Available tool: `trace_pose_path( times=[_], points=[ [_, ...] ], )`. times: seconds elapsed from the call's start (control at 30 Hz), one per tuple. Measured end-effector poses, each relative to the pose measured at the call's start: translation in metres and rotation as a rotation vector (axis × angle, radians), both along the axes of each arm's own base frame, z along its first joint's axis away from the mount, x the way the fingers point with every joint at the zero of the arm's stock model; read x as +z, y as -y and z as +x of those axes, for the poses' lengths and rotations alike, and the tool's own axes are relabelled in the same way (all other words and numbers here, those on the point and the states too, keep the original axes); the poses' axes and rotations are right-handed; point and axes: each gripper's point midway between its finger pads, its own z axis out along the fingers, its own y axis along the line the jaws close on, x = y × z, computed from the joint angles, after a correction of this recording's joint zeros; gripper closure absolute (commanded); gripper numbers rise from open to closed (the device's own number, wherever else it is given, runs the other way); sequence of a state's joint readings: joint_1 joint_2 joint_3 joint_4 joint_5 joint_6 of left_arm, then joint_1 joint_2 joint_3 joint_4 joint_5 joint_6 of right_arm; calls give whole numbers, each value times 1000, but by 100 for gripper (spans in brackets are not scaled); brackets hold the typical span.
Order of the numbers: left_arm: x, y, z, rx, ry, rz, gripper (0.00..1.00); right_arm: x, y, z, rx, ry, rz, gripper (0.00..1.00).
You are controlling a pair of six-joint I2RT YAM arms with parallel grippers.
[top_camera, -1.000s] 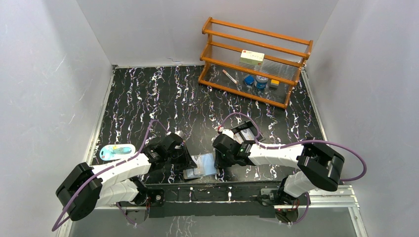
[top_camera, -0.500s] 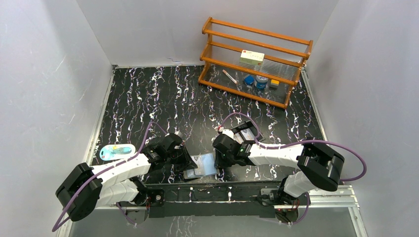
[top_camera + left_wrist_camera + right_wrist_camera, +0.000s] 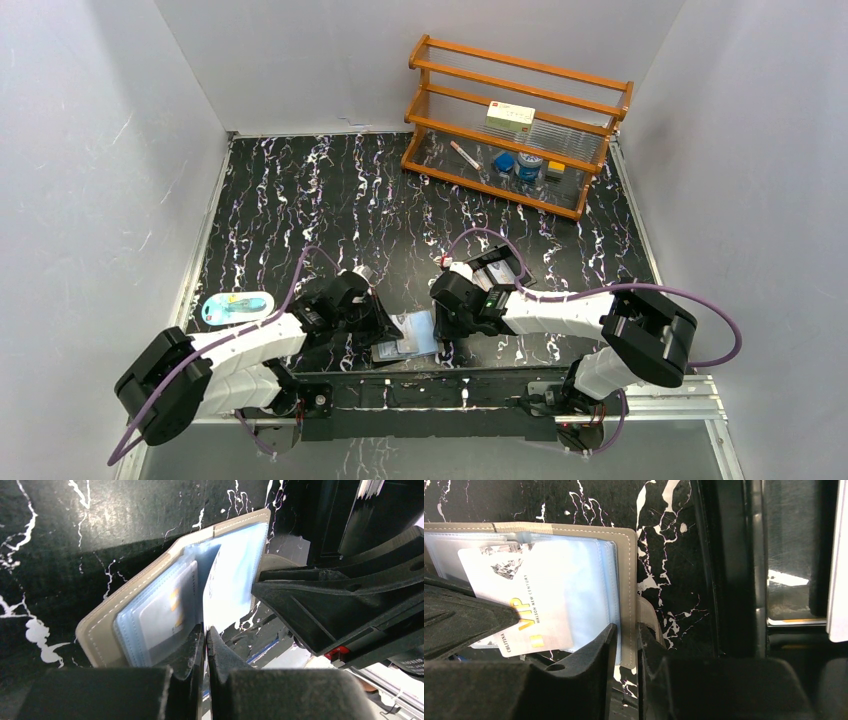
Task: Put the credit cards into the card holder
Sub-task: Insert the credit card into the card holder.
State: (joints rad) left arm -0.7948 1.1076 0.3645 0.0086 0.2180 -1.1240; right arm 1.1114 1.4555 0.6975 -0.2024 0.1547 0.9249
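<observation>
Teal and white, a small blister pack (image 3: 237, 307) lies at the left edge of the marbled black table (image 3: 300, 200), its contents too small to make out. Right of it, low in the frame, the left gripper (image 3: 205, 630) has its fingers pressed together on the long edge of a white credit card (image 3: 232, 580), holding it slanted over the open card holder (image 3: 100, 625). The pinched edge itself is buried between the fingers. A second card (image 3: 162, 612) sits in a bluish sleeve, partly covered by other leaves. The holder lies at the table's near edge, between the two wrists. The right gripper (image 3: 626, 626) is clamped on the holder's right cover edge, partly hiding the snap tab. Further right, a black tray (image 3: 497, 272) is largely behind that arm. A wooden rack (image 3: 515, 120) stands at upper right. Since a second ago the left wrist has nudged rightward toward the holder, while the holder and the right arm lie as before.
</observation>
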Motion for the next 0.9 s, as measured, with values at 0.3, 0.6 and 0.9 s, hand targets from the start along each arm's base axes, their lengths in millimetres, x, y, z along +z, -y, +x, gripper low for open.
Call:
trace_pose_path(
  times=[0.3,0.6,0.9],
  points=[
    [-9,4,2,-34,19,2,78,0,0,0,0,0,1,71],
    [-1,2,3,-31,43,-5,51,1,-1,-2,2,-7,4,71],
    [0,0,5,-25,40,26,52,4,2,-8,8,-22,1,72]
  ],
)
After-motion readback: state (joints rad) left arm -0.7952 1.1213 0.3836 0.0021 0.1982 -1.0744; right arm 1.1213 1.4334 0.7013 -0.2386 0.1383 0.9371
